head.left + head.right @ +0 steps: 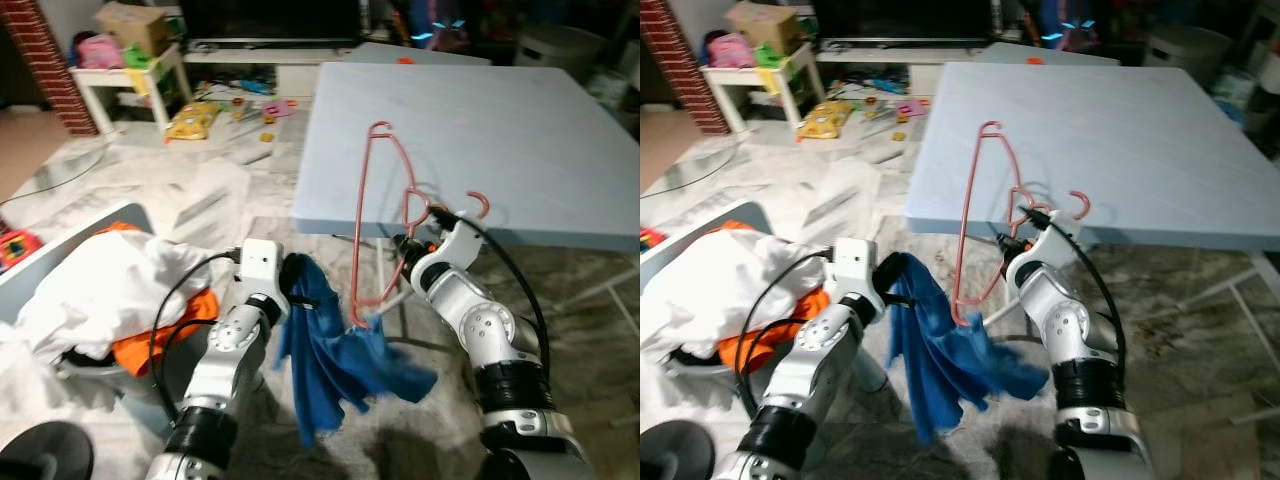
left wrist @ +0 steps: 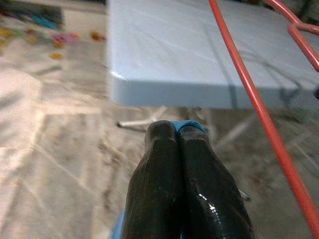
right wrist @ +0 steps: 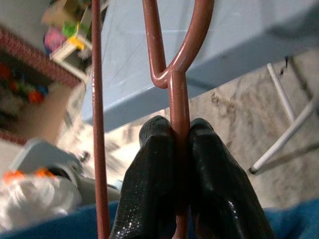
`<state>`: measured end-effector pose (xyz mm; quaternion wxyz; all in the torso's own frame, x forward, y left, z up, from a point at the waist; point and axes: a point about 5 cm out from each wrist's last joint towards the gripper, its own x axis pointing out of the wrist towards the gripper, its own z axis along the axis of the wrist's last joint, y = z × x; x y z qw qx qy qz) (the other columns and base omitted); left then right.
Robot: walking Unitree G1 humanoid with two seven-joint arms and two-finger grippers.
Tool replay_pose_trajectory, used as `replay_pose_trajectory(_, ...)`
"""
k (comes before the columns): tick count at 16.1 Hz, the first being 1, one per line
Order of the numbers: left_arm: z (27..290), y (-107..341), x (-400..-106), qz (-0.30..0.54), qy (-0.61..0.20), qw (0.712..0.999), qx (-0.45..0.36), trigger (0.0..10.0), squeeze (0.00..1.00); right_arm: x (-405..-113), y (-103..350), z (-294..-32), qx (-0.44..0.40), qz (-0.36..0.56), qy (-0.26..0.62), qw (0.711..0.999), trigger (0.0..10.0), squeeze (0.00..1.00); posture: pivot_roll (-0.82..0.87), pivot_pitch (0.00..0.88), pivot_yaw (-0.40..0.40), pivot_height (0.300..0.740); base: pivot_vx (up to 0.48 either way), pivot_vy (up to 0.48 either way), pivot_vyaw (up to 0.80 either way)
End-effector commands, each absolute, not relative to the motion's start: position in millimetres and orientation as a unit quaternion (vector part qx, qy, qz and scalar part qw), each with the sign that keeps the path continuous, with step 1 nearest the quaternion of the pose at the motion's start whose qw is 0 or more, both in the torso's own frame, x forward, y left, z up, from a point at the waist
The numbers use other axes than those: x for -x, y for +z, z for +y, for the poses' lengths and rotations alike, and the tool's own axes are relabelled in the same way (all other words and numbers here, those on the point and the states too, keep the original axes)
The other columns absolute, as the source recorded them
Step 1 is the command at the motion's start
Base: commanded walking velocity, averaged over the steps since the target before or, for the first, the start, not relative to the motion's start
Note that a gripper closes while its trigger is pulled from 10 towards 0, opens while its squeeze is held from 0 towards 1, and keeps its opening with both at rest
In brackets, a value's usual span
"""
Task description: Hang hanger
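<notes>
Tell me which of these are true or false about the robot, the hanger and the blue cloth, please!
1. The right gripper is shut on the red hanger. True.
2. The left gripper pinches the blue cloth. True.
3. The blue cloth lies flat on the table. False: it hangs down between the two arms, below the light blue table.
4. The hanger is green. False: it is red.
5. A pile of white and orange laundry sits by the robot's left arm. True.

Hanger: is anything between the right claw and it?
No. The right claw is already shut on the hanger at its neck. The left claw pinches the blue cloth draped from the hanger's lower end.
</notes>
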<state>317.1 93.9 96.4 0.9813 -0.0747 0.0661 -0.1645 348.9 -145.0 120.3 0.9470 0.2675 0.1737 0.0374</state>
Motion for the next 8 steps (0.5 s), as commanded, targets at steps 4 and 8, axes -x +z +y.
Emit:
replay_pose_trajectory(4,119,103,-303,0.019,-0.133,0.990,0.041,0.0,0.00,-336,105,-201,-0.260,0.115,-0.017,0.959,0.0,0.00,-0.11,0.000,0.004,0.740,0.000,0.000,0.00)
replay_pose_trajectory(8,118,105,-296,0.024,-0.115,0.993,0.024,2.9,0.00,-335,118,-200,-0.265,0.061,0.005,0.962,0.0,0.00,-0.11,0.000,0.008,0.740,0.000,0.000,0.00)
